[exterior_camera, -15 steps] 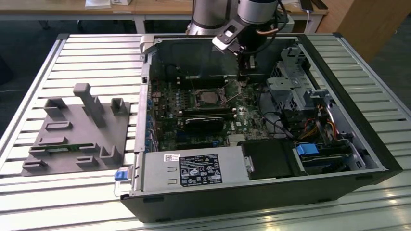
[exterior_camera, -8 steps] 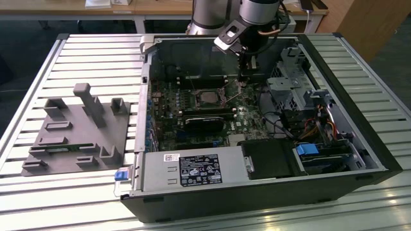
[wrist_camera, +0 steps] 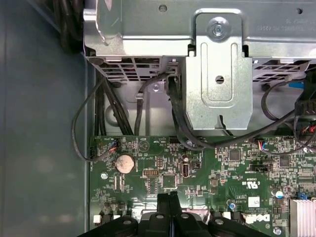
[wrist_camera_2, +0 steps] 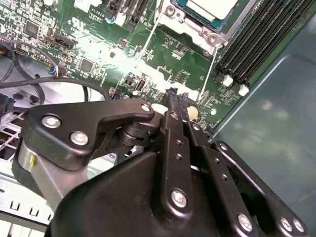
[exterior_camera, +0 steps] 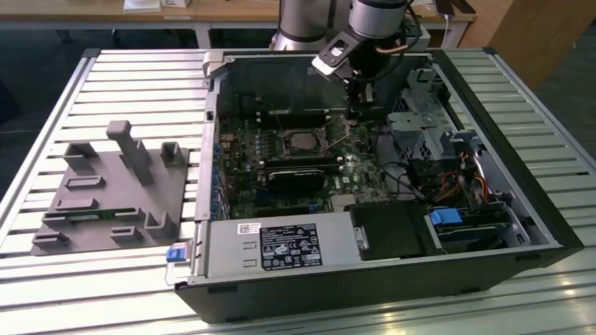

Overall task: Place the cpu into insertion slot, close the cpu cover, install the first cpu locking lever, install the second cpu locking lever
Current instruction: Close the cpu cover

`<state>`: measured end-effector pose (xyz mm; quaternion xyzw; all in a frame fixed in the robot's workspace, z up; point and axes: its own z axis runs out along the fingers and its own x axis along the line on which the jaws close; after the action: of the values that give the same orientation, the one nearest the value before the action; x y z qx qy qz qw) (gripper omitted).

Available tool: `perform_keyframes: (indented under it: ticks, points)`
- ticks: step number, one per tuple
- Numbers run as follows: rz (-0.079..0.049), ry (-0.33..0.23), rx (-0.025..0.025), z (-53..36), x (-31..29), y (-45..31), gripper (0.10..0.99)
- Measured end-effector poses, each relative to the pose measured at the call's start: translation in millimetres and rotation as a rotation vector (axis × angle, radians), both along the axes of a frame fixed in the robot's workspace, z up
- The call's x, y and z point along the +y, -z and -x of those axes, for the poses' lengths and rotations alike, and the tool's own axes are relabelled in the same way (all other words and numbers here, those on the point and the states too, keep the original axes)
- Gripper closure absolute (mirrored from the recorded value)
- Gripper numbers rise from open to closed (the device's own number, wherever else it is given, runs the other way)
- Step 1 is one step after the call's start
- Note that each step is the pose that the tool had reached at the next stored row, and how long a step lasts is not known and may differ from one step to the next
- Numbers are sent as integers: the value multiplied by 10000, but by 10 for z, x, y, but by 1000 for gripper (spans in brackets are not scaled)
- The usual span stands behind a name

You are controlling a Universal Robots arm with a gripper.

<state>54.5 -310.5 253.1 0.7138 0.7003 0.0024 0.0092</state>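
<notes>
Inside the open black PC case [exterior_camera: 373, 293], the black end effector [wrist_camera_2: 174, 96] hangs w/ fingers pinched together, empty, above the green motherboard [wrist_camera_2: 98, 44], near the silver-rimmed square insertion slot [wrist_camera_2: 213, 38]; the silver-grey square cpu [wrist_camera_2: 210, 6] sits in it.

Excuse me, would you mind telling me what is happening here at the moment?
A robot arm's gripper, shut and empty, is down inside an open computer case, just above the green motherboard beside the insertion slot. The cpu sits in the slot, and two thin wire levers stand out from it, unlatched.
</notes>
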Motion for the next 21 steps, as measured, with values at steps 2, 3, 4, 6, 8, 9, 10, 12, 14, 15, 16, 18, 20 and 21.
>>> perform_keyframes:
  ticks: [2,3,4,6,8,9,10,12,14,15,16,18,20,21]
  points:
    - [1,0,5,-13,0,4,965]
    - [0,1,9,-20,0,6,965]
    - [0,0,16,-29,0,9,965]
    - [0,0,32,-44,0,13,965]
    - [4,0,53,-57,0,17,965]
    - [6,0,61,-64,0,20,965]
    - [10,0,70,-71,0,22,965]
    - [16,0,88,-85,0,27,965]
    - [23,0,105,-99,0,32,965]
    - [25,0,114,-104,1,36,965]
    - [27,0,122,-107,1,41,965]
    - [29,0,143,-112,0,52,965]
    - [31,1,166,-113,0,69,965]
    - [33,1,176,-113,0,79,965]
